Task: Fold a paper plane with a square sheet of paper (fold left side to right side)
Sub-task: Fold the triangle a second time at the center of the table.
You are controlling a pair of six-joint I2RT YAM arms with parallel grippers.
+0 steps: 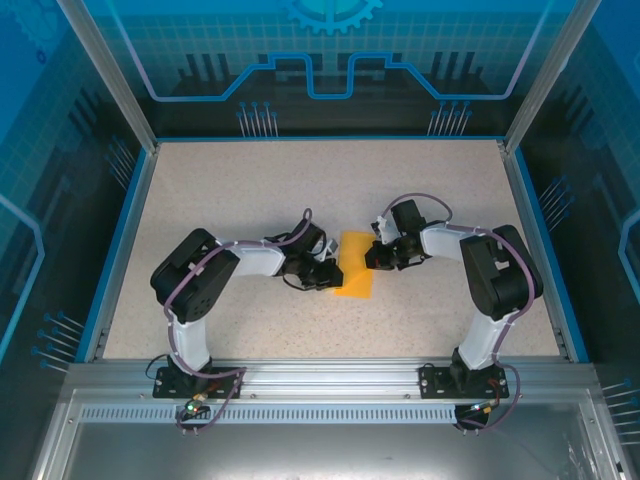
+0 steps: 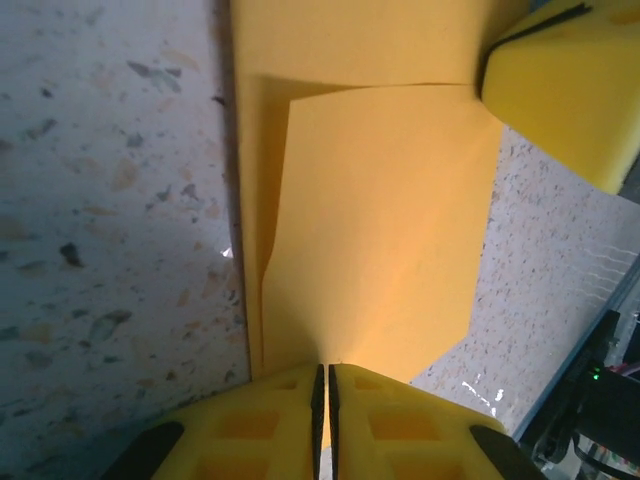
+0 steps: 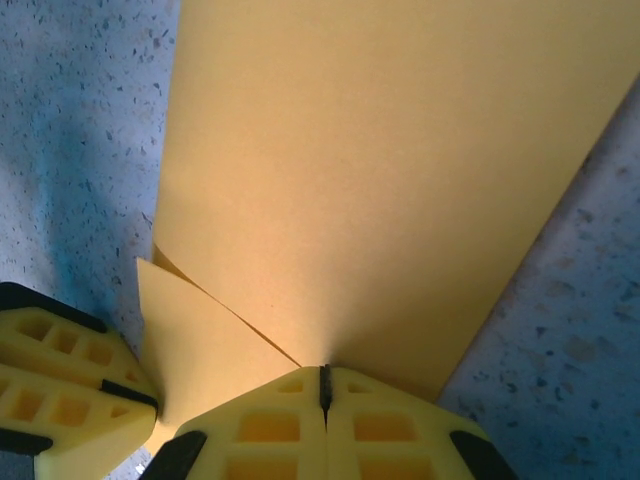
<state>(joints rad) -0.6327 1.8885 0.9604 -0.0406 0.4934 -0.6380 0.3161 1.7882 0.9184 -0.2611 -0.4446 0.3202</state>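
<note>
Thin matte orange-yellow paper sheet (image 1: 355, 266), partly folded, is laid at the centre of the speckled beige counter (image 1: 250, 190). Left gripper (image 1: 328, 274) is slightly open by a raised flap at the sheet's 9 o'clock edge. Right gripper (image 1: 377, 258) is fully closed at 3 o'clock. Paper is met at its seam; pinched or just pressed cannot be told. Risks: the flap is bowed, so a skewed crease is likely. Thin paper could be torn if pulled against the opposite hold, or dragged across the counter.
</note>
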